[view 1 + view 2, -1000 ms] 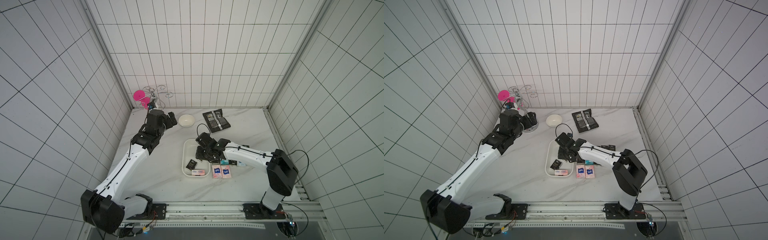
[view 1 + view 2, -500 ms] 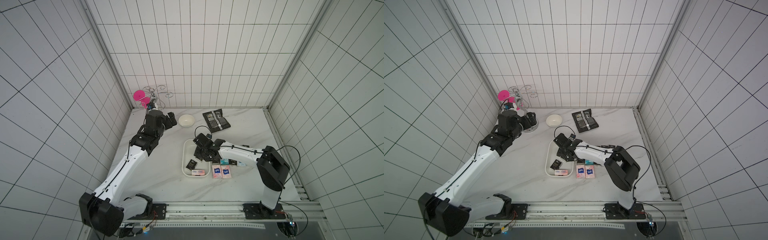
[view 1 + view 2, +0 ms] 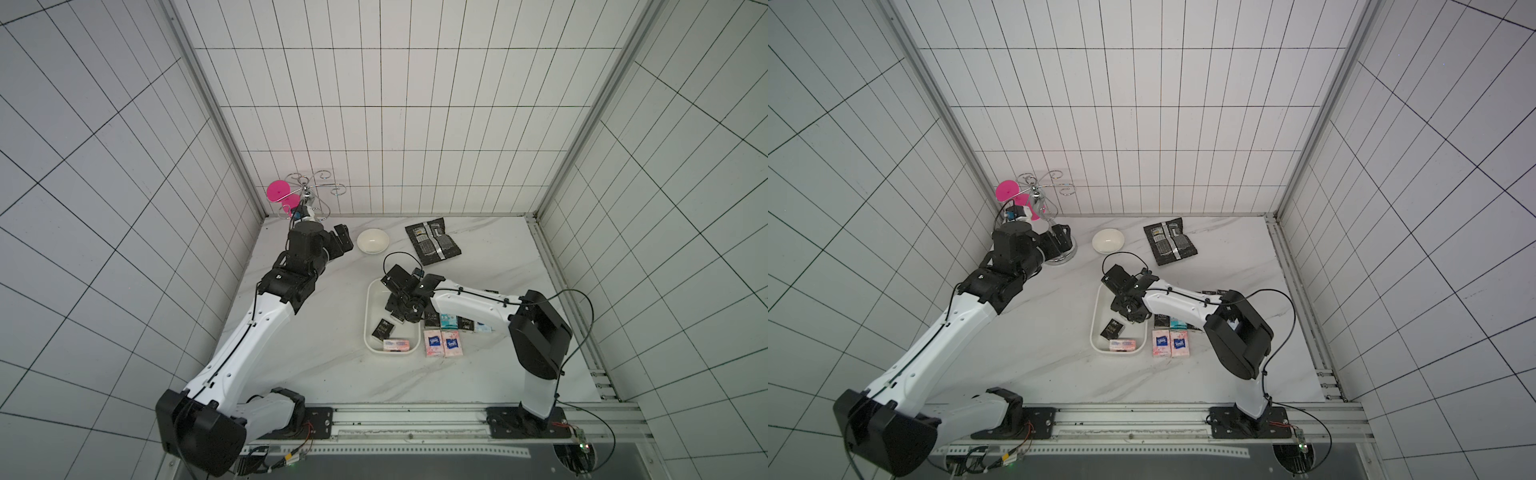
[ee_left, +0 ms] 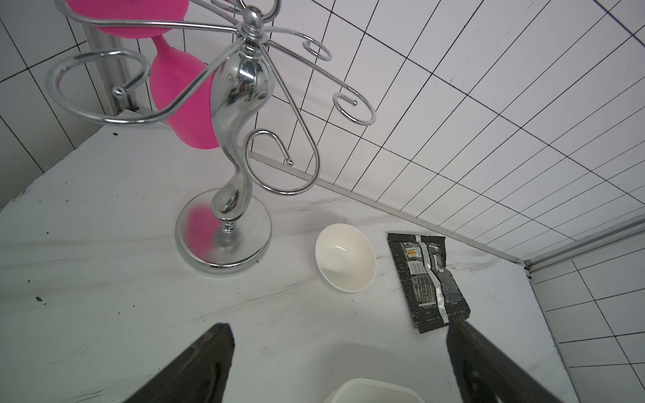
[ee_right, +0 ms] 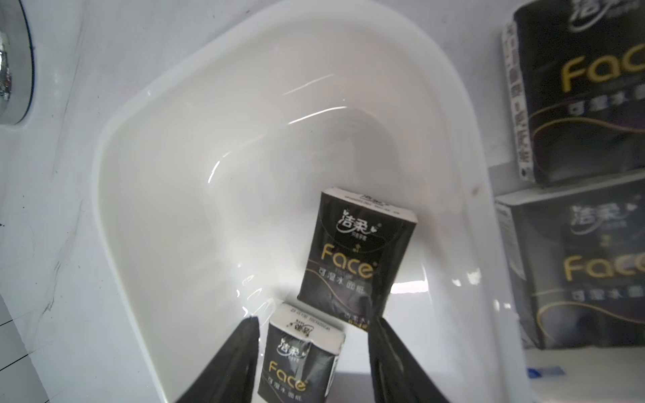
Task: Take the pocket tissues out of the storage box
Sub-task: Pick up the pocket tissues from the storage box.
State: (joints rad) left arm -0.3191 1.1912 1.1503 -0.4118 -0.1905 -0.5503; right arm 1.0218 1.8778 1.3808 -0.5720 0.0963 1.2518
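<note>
The right fingers [image 5: 234, 366] straddle a black Face packet [image 5: 300, 366] inside the storage box [image 5: 104, 209].
They stand apart, with a gap on each side of the packet, not clamped on it. A 2nd black packet [image 5: 356, 258] lies just beyond, toward the box's far end. In a top view an angled black packet [image 3: 382, 329] and a pink-white packet [image 3: 395, 344] lie at its near end, while more pocket tissues [image 3: 433, 341] sit on the bench [image 3: 324, 332] just right of the box. The left fingers [image 4: 199, 370] hang wide apart at the far left, near the chrome stand [image 4: 230, 104].

text: "Face", "洁柔" | on: black pocket tissues [image 5: 352, 258]
</note>
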